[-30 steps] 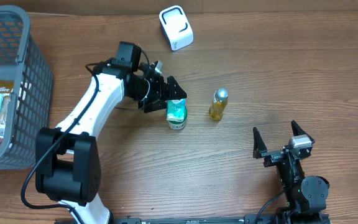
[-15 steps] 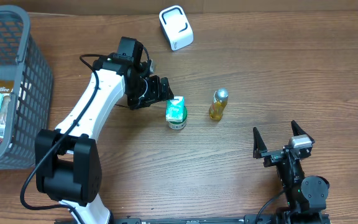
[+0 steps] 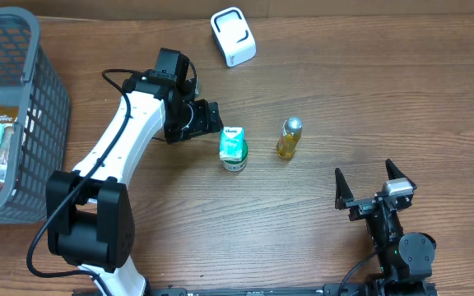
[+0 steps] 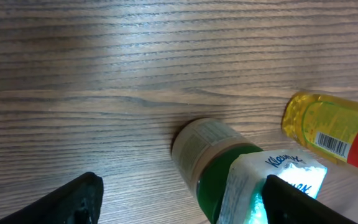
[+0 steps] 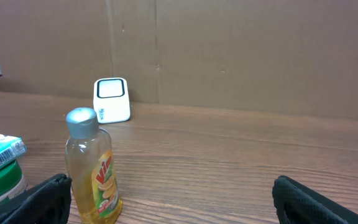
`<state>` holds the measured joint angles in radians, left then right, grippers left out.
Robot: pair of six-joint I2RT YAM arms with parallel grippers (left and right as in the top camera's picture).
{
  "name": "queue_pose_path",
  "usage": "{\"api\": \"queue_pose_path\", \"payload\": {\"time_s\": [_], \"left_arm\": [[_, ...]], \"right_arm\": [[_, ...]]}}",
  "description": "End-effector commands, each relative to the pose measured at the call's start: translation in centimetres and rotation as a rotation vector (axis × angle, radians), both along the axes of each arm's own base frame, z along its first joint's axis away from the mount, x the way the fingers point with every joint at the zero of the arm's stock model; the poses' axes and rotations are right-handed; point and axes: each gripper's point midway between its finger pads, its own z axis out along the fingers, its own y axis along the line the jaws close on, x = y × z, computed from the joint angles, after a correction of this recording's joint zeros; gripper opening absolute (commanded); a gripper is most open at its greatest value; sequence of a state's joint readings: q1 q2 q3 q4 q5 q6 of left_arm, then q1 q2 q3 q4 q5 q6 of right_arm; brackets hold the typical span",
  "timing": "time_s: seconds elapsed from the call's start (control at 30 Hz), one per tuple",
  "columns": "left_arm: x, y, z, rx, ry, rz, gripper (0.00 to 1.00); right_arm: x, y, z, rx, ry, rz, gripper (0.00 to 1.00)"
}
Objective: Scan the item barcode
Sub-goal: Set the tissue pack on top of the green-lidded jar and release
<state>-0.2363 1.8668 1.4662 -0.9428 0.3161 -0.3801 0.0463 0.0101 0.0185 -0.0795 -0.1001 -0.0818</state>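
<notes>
A green can (image 3: 234, 157) with a Kleenex tissue pack (image 3: 232, 142) on top stands mid-table. A yellow bottle (image 3: 289, 137) stands just to its right. The white scanner (image 3: 233, 36) sits at the far edge. My left gripper (image 3: 215, 117) is open, a short way left of the can and not touching it. The left wrist view shows the can (image 4: 205, 154), the tissue pack (image 4: 272, 180) and the bottle (image 4: 331, 134) ahead of the open left gripper (image 4: 182, 205). My right gripper (image 3: 373, 186) stands open at the near right, holding nothing. It faces the bottle (image 5: 92, 168) and the scanner (image 5: 112, 99).
A grey mesh basket (image 3: 35, 99) with packaged goods sits at the left edge. A cardboard wall (image 5: 229, 50) backs the table behind the scanner. The left arm (image 3: 126, 140) stretches diagonally from the near left towards the can.
My left gripper has drawn back to the left, away from the green can and tissue pack, which stay standing in place. The right arm has not moved.
</notes>
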Motion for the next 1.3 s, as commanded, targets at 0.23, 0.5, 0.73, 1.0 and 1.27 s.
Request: {"api": "queue_pose_path", "payload": {"time_s": [0.23, 0.5, 0.73, 1.0, 1.27], "left_arm": [[0.8, 0.2, 0.0, 0.04, -0.03, -0.022, 0.59], [-0.8, -1.6, -0.2, 0.034, 0.004, -0.073, 0.36], [-1.8, -3.2, -0.2, 0.037, 0.013, -0.118, 0.32], [-1.5, -1.5, -0.7, 0.121, 0.008, -0.087, 0.31], [-1.2, -0.3, -2.0, 0.205, 0.02, -0.07, 0.2]], "right_arm": [[0.0, -0.1, -0.3, 0.002, 0.0, -0.004, 1.0], [0.0, -0.1, -0.3, 0.002, 0.0, -0.004, 1.0], [0.0, -0.1, -0.3, 0.002, 0.0, -0.004, 1.0], [0.0, -0.1, -0.3, 0.002, 0.0, -0.004, 1.0], [0.0, -0.1, -0.3, 0.002, 0.0, -0.004, 1.0]]}}
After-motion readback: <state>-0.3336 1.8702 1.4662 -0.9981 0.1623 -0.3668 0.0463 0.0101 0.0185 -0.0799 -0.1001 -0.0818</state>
